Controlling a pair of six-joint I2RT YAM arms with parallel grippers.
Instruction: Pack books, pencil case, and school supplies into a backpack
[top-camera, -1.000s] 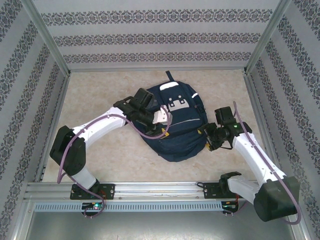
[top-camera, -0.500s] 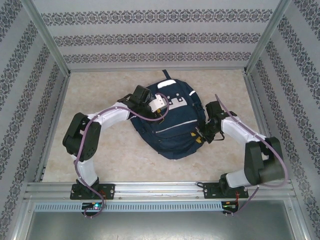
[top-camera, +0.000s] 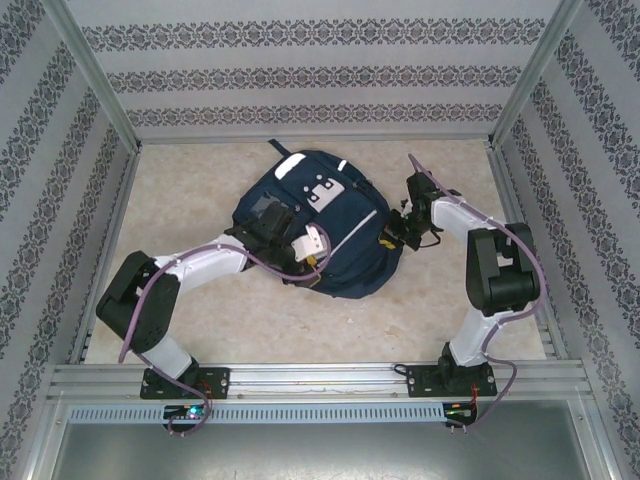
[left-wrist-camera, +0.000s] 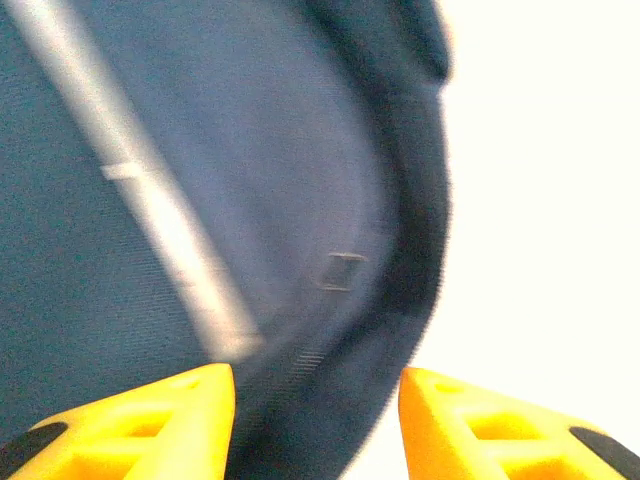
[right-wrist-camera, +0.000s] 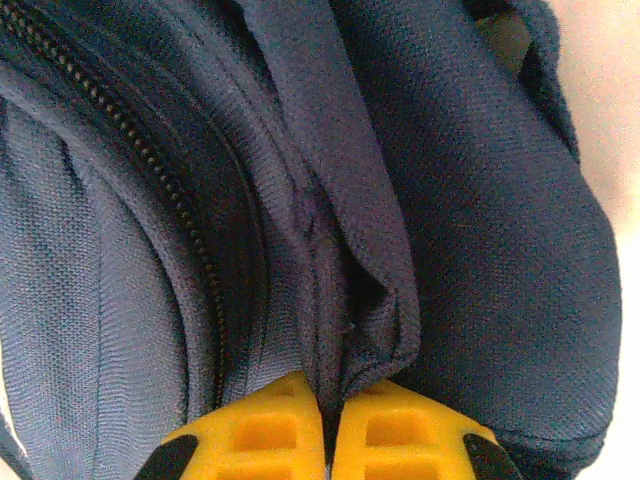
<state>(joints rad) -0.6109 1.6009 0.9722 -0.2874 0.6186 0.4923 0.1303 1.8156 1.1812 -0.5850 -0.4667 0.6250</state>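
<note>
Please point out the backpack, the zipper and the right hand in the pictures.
backpack (top-camera: 355, 265), top external view, on the navy front fabric.
zipper (right-wrist-camera: 150, 165), right wrist view, on its teeth.
right hand (right-wrist-camera: 327, 395), right wrist view, between the yellow fingertips pinching a fabric fold.

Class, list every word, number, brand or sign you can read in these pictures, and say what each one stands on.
No text can be read in any view.
White patch on the backpack: dark marks, too small to read.
Small tag on the backpack's side, left wrist view: too blurred to read.
</note>
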